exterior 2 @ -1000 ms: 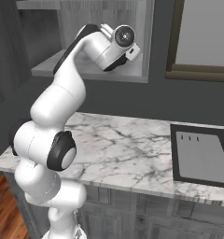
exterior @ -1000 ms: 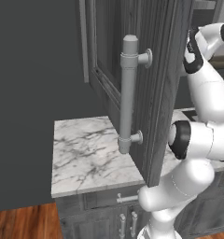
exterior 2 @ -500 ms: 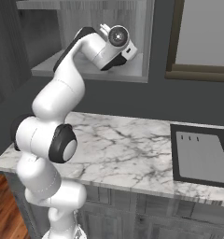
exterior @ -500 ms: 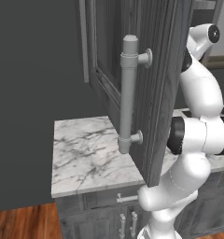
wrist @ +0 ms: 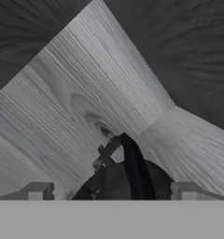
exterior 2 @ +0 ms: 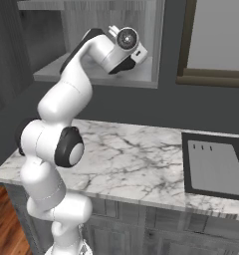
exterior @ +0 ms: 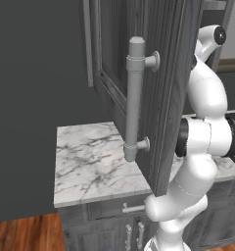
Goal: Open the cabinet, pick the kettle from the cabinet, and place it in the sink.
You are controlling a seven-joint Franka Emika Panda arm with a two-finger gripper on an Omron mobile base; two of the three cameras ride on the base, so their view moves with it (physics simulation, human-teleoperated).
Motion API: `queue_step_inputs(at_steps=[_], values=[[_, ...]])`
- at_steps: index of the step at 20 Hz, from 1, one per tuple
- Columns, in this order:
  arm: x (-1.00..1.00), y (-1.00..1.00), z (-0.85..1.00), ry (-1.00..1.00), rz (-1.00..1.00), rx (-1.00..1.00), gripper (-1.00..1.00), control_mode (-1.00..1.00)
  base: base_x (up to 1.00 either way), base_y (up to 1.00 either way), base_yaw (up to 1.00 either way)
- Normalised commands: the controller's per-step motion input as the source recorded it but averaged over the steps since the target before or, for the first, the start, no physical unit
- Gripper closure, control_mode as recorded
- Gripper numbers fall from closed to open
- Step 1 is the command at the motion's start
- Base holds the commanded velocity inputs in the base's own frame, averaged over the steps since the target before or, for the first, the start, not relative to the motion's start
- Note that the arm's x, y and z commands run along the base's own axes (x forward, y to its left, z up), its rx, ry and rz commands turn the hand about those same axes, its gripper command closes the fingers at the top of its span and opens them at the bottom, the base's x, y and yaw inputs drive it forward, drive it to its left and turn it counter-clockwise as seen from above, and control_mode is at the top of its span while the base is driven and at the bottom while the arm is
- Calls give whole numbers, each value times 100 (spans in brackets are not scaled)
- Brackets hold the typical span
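Observation:
The cabinet's door (exterior: 161, 78) stands swung open, its long light-grey bar handle (exterior: 135, 98) facing the left base view. My arm reaches up onto the open shelf (exterior 2: 86, 74), with the wrist (exterior 2: 125, 41) inside the cabinet. In the hand view the small black kettle (wrist: 109, 183) sits on the wood-grain shelf floor, close below the hand, its arched handle (wrist: 132, 163) upright. My gripper (wrist: 111, 192) is open, a fingertip on each side of the kettle and neither touching it. The sink (exterior 2: 213, 164) lies on the counter at the right.
A marble counter (exterior 2: 126, 154) runs below the cabinet, with drawers and doors (exterior: 131, 230) under it. The open door hangs over the counter's left part (exterior: 95, 157). A framed window (exterior 2: 218, 45) is on the wall above the sink.
The arm has straightened and risen a little, the hand staying inside the cabinet. The jaws stayed wide apart.

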Motion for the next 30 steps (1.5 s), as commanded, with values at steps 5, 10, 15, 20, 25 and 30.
queue_step_inputs(at_steps=[5,10,15,20,25,30], values=[[16,-12,-1,0,0,0,-100,-100,0,0,0],[8,-14,-5,4,0,0,-100,-100,0,0,0],[1,-7,-14,2,0,0,-100,-100,0,0,0],[-1,0,-18,0,0,0,-100,-100,0,0,0],[0,0,-19,0,0,0,-100,-100,0,0,0],[0,-1,-21,0,0,0,-100,-100,0,0,0]])
